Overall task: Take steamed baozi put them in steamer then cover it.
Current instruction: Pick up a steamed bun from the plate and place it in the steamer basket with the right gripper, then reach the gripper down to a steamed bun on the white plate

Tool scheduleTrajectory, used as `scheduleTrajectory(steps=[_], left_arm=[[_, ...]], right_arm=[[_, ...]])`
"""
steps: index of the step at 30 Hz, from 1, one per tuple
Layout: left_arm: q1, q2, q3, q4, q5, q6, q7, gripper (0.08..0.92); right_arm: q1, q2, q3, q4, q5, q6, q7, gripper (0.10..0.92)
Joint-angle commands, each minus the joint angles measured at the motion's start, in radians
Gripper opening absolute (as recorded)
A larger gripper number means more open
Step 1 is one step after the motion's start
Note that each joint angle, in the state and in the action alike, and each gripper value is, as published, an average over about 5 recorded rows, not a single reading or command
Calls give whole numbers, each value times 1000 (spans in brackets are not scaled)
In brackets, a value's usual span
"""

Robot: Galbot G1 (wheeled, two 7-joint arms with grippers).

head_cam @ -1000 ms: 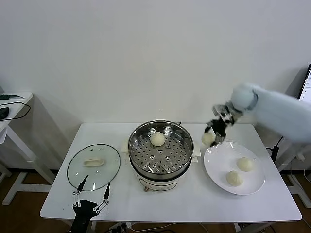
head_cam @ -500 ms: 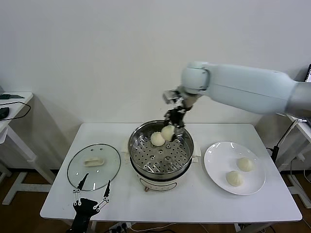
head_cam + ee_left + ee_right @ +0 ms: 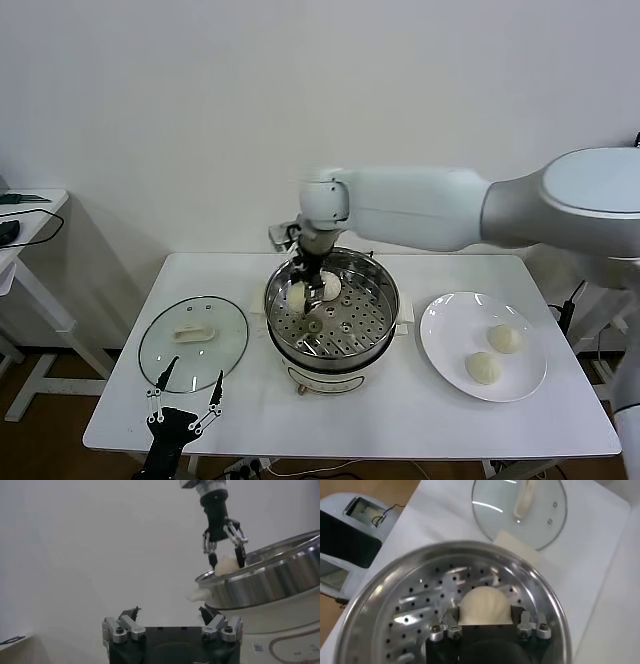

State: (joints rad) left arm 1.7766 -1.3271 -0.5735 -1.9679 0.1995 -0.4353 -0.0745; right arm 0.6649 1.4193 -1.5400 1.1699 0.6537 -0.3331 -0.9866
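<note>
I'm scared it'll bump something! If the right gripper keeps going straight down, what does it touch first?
Probably the steamer's holed tray. The right gripper points down, holding a baozi, which would likely land first.

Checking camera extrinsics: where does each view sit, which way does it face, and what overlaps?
Head view: high, facing down at table; right arm over steamer, left gripper low by glass lid.
Left wrist view: low, sideways toward steamer; own fingers.
Right wrist view: straight down into steamer; right gripper holding baozi.
Shared: steamer, held baozi.

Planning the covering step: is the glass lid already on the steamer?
No, the glass lid lies flat on the table left of the open steamer.
</note>
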Motion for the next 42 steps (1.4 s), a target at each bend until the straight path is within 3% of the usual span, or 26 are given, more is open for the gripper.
scheduleTrajectory(steps=[1,11,16,22,28,34,42], left_arm=[[-1,0,-2,5,0,-2,-1,823],[0,-1,-3,10,0,-5,-2,823],[0,-1,-3,9,0,-4,-2,823],[-3,0,1,12,1,0,-2,823],[-10,2,13,9,5,9,-2,823],[-6,5,13,8,9,11,-2,823],[2,2,15,9,16,7,-2,823]], right_arm=[[-50,63,-17,-32,0,-15,36,662],[-63,52,-12,-26,-16,-12,38,676],[-37,6,13,22,-20,-11,39,782],[77,-211,66,213,-72,5,-11,822],[164,-539,91,339,-132,76,-92,823],[123,-797,112,294,-231,181,-170,823],[-40,-941,115,153,-375,300,-209,823]])
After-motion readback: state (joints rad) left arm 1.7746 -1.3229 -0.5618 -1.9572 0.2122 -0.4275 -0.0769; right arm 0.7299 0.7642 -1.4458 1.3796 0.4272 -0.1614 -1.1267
